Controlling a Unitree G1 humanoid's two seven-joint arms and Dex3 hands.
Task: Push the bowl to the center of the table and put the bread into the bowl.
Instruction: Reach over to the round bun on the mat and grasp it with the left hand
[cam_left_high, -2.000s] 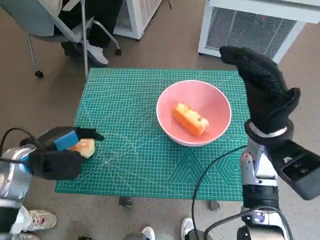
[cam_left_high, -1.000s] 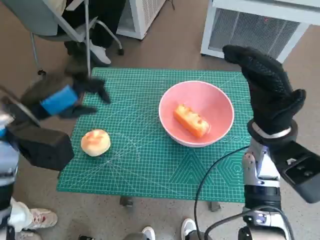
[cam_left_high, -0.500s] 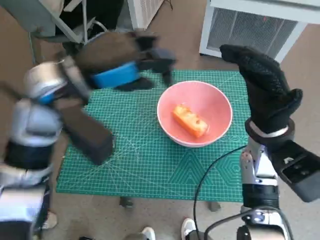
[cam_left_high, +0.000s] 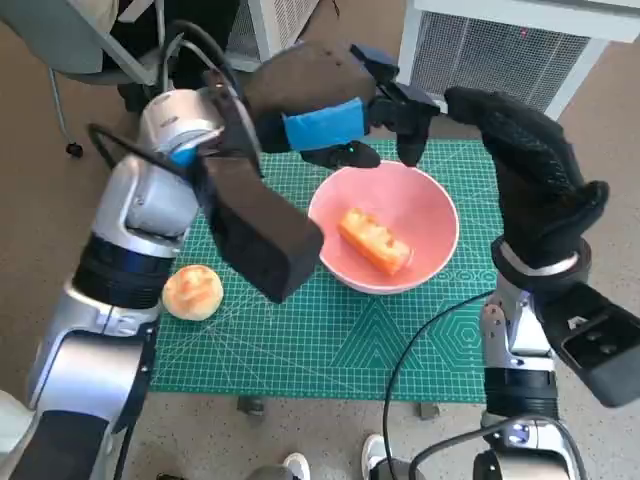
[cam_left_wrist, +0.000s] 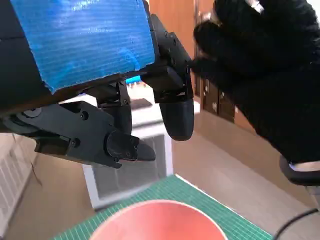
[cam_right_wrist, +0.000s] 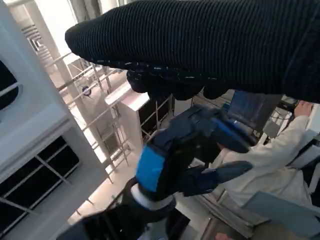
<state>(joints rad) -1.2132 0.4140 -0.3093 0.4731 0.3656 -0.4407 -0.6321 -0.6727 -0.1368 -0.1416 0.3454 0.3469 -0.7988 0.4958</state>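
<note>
Nearest, a round bread roll (cam_left_high: 192, 291) sits by the counter's (cam_left_high: 300, 350) left edge; it looks light and squashy, best cupped gently around its sides. Further in, the pink bowl (cam_left_high: 430, 205) rests right of center, smooth and stiff, already holding an orange loaf piece (cam_left_high: 375, 240). Beyond, the left hand (cam_left_high: 330, 115) hovers empty, fingers apart; the right hand (cam_left_high: 535, 170) is raised, holding nothing.

Pale silver-grey forearms carry black cables; the left hand (cam_left_high: 335, 115) is black with blue tape, the right hand (cam_left_high: 535, 175) wears what looks like black knit.
</note>
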